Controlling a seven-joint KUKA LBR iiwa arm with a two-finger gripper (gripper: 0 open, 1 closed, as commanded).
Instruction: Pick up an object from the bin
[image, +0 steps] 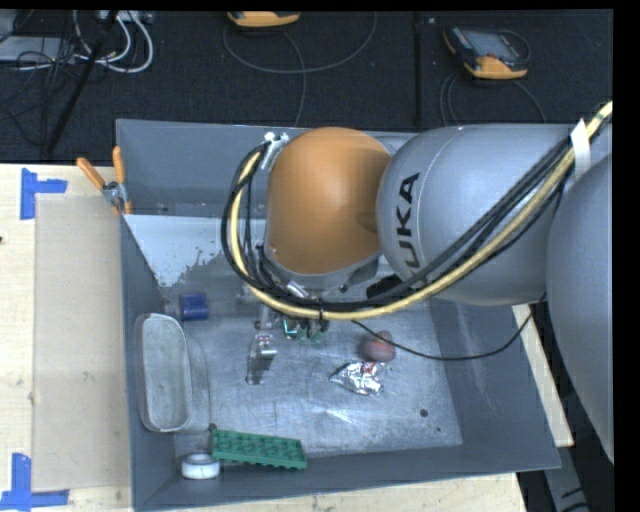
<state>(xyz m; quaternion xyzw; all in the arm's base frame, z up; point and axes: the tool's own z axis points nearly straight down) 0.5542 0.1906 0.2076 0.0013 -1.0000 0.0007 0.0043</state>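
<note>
My gripper (258, 366) hangs below the arm's orange cover, over the bin floor a little left of the middle. A small blue block (194, 306) lies to its upper left. A crumpled silver foil wrapper (360, 378) lies to its right, with a small pinkish ball (378, 348) just above the wrapper. None of these touches the gripper, and I see nothing held in it.
A clear oval plastic container (165, 370) lies along the bin's left wall. A flat green studded brick (258, 450) and a white ring-shaped cap (200, 466) lie at the front left. The arm and its cables cover the bin's back and right.
</note>
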